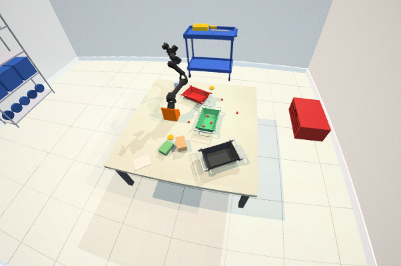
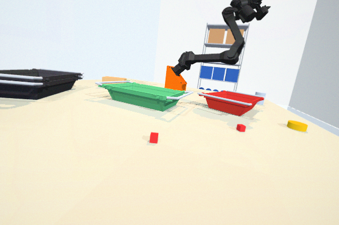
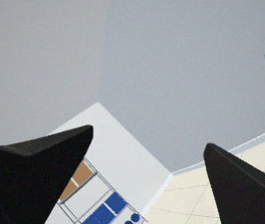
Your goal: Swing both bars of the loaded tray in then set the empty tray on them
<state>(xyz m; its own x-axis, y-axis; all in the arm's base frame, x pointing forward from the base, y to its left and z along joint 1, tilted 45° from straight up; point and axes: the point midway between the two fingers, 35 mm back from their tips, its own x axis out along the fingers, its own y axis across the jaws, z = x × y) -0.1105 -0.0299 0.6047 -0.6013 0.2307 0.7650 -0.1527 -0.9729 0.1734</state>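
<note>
The loaded green tray stands upright on the table, with small red blocks inside. One wire bar sticks out over its near end in the top view, the other bar over its far end. The empty red tray stands upright and level behind the green tray in the top view, apart from it. My gripper is open and empty, raised high above the table and turned away from both trays. In the wrist view only walls, floor and furniture show between and around its fingers.
A larger black tray stands near the table's front right. Loose red cubes lie around the trays. A green block, an orange block and yellow discs lie on the table.
</note>
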